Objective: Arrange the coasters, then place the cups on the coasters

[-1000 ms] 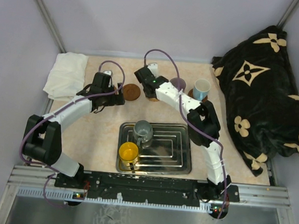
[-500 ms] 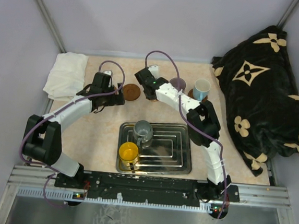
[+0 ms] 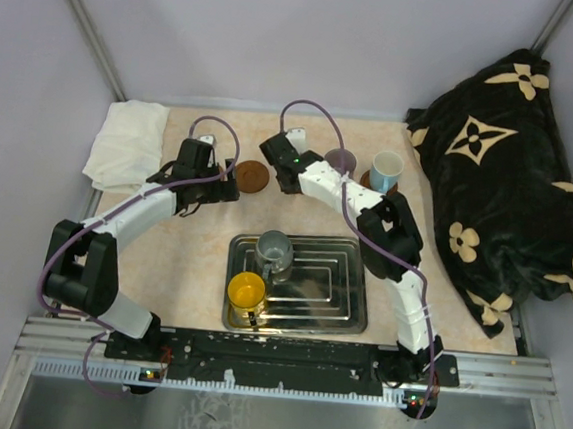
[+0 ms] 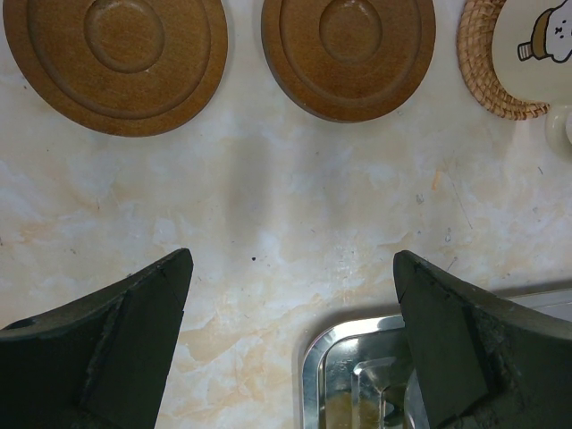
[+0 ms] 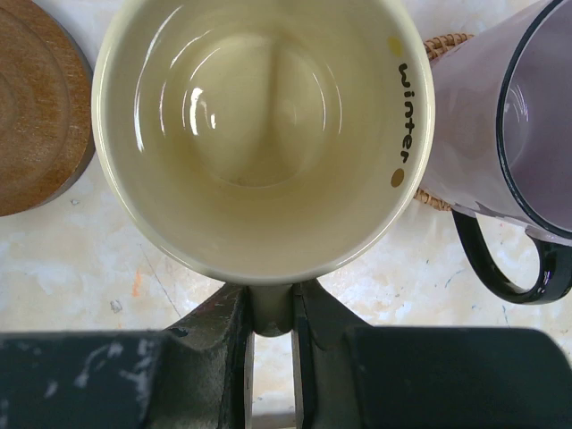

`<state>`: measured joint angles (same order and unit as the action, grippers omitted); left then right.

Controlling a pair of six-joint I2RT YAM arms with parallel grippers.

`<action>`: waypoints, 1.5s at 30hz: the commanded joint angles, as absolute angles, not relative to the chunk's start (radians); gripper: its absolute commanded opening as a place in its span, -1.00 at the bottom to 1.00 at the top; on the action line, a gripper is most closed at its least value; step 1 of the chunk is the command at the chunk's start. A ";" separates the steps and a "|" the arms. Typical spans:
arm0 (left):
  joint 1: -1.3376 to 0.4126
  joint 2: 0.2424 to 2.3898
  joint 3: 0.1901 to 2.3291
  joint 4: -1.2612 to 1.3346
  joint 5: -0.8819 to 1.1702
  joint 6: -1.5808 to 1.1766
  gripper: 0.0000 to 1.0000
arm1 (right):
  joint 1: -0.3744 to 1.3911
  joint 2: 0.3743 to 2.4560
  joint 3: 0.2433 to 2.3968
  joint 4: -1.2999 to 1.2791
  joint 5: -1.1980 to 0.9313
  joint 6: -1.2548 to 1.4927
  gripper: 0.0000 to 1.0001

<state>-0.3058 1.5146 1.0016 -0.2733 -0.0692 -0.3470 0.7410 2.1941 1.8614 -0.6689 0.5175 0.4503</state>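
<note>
Handle point(image 5: 271, 315) clamped in right gripper point(image 5: 271, 302), cream cup point(image 5: 259, 134) sits upright over woven coaster point(image 5: 440, 45), apparently for seating; left gripper point(image 4: 292, 268) idles wide open by bare coasters point(image 4: 116, 54).

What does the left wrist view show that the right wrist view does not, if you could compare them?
Only the left wrist view: the open left hand, a corner of the shiny metal tray, and a second round brown wooden coaster. Only the right wrist view: the right hand shut on the handle of the cream ceramic cup, "winter" printed inside it, and the purple cup with a black handle. Both: the marbled beige tabletop, a brown wooden coaster and part of a woven wicker coaster.
</note>
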 commanded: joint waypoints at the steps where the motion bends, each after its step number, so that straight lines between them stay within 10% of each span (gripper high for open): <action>1: -0.301 1.521 1.003 -0.273 -0.061 -0.345 0.99 | 0.733 2.127 1.870 -0.574 0.564 0.471 -1.00; 45: -0.301 1.545 1.014 -0.275 -0.060 -0.341 0.99 | 0.724 2.207 1.878 -0.545 0.541 0.483 -1.00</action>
<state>-0.3058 1.5337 1.0016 -0.2760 -0.0689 -0.3466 0.7292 2.2116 1.8465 -0.6258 0.5091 0.4591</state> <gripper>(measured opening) 0.997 0.159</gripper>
